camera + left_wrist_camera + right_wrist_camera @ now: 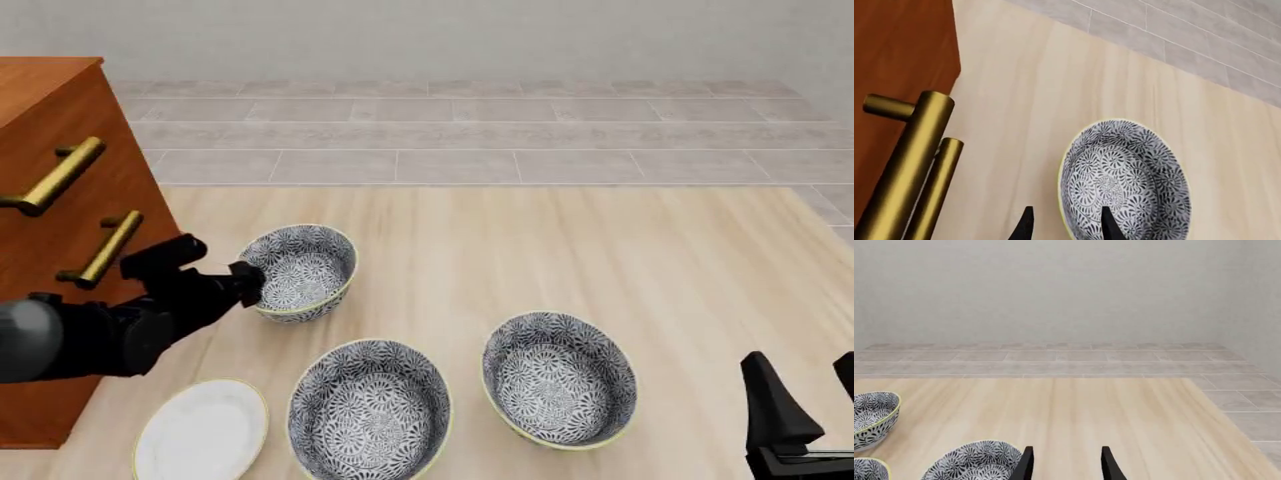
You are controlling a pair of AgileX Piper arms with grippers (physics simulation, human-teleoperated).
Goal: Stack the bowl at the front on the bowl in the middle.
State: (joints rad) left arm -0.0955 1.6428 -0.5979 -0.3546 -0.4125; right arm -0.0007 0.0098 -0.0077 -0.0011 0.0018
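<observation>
Three floral bowls stand on the table in the front view. The bowl at the front (371, 410) is nearest the table's front edge; its rim shows in the right wrist view (867, 470). The bowl in the middle (558, 378) stands to its right (974, 461). My left gripper (251, 282) is open at the third bowl (304, 268), farther back on the left. Its fingers straddle that bowl's near rim (1121, 180) in the left wrist view (1066, 226). My right gripper (807, 398) hangs open at the front right, holding nothing (1066, 465).
A wooden cabinet (54, 250) with brass handles (914, 165) stands along the left, close to my left arm. A plain white plate (200, 432) lies at the front left beside the front bowl. Tiled floor lies beyond the table's far edge.
</observation>
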